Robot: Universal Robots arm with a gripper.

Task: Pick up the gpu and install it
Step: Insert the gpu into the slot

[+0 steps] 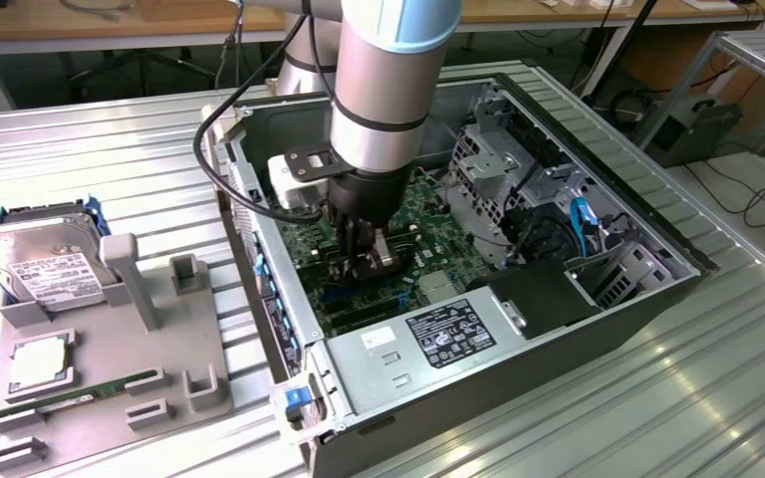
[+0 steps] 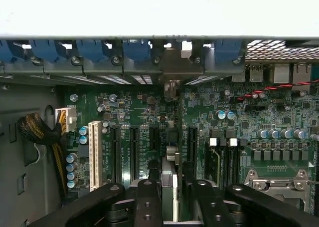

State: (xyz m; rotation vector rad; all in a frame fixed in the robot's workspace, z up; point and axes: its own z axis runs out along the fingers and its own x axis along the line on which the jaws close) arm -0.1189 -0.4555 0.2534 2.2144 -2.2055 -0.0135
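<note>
Black fingers (image 2: 172, 199) fill the near edge of the wrist view, closed on the gpu (image 2: 169, 187), which stands edge-on between them over the green motherboard (image 2: 149, 112), lined up with the dark expansion slots (image 2: 133, 152) beside a white slot (image 2: 92, 154). In the exterior view the arm (image 1: 380, 90) reaches down into the open computer case (image 1: 648, 289) at the centre, the fingers (image 1: 372, 261) low over the board. At 9 o'clock on the desk (image 1: 104, 159), a grey holder tray (image 1: 104, 368) carries a hard drive (image 1: 44, 264), a processor (image 1: 37, 366) and a green RAM stick (image 1: 77, 396).
</note>
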